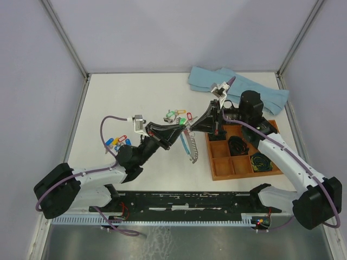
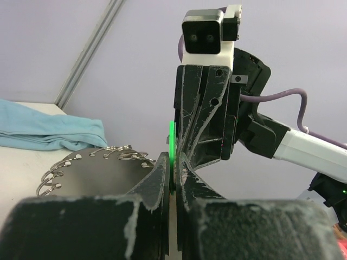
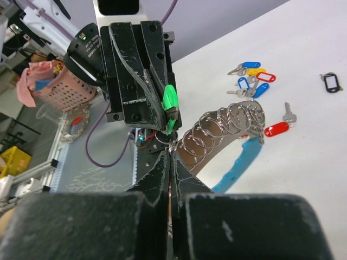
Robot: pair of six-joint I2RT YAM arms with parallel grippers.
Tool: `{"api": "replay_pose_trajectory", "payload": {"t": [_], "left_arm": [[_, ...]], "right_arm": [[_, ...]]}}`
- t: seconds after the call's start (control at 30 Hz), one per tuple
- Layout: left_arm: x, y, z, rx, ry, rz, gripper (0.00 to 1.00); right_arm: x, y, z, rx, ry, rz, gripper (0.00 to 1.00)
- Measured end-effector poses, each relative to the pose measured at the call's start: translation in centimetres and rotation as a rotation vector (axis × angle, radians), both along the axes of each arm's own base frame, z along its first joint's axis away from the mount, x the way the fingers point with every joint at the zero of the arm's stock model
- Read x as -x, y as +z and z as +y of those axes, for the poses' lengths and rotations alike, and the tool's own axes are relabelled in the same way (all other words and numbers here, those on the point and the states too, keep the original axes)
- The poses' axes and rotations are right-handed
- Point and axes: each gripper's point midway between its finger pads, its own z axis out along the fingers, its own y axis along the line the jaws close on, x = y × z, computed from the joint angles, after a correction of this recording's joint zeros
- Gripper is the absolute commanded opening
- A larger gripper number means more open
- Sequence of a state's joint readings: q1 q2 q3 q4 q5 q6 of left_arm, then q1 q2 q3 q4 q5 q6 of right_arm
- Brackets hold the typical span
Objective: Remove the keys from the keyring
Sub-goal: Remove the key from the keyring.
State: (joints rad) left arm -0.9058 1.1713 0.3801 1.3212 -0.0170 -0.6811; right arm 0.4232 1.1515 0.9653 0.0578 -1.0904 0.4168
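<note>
The keyring [image 1: 188, 147], a light-blue arc with a row of small silver rings, hangs between both grippers above the table. It also shows in the right wrist view [image 3: 238, 162] and the left wrist view [image 2: 92, 165]. My left gripper [image 1: 179, 131] [image 2: 173, 162] is shut on a green key tag [image 2: 172, 142] [image 3: 169, 100]. My right gripper [image 1: 191, 128] [image 3: 171, 154] faces it, shut on a small ring at the end of the keyring. Loose keys lie on the table: a blue, red and yellow group [image 1: 116, 142] [image 3: 251, 80], a green and red group [image 1: 176, 115], and a red one [image 3: 276, 129].
A light-blue cloth [image 1: 238, 86] lies at the back right. A wooden tray [image 1: 223, 169] at the right holds black coiled cable bundles [image 1: 237, 144]. A small black tag frame [image 3: 331, 82] lies on the table. A pink basket [image 3: 46, 84] stands off the table.
</note>
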Motion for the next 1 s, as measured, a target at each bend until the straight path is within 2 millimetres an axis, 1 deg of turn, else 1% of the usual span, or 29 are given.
{"api": "replay_pose_trajectory", "payload": {"t": [0.3, 0.6, 0.8, 0.9, 1.0], "left_arm": [[-0.6, -0.2, 0.3, 0.006, 0.032, 0.019, 0.03], [-1.1, -1.3, 0.2, -0.018, 0.047, 0.045, 0.03], [-1.5, -2.5, -0.2, -0.061, 0.056, 0.06, 0.03], [-1.5, -2.7, -0.2, -0.072, 0.06, 0.059, 0.03], [-1.7, -3.4, -0.4, -0.1, 0.066, 0.063, 0.03]], "right_arm": [[-0.9, -1.0, 0.4, -0.054, -0.035, 0.114, 0.01], [-2.2, -1.7, 0.4, -0.111, -0.087, 0.261, 0.0], [-3.2, -2.5, 0.2, -0.133, -0.126, 0.358, 0.01], [-4.2, -2.5, -0.1, -0.152, -0.169, 0.384, 0.01], [-5.4, -2.4, -0.7, -0.173, -0.22, 0.397, 0.01]]}}
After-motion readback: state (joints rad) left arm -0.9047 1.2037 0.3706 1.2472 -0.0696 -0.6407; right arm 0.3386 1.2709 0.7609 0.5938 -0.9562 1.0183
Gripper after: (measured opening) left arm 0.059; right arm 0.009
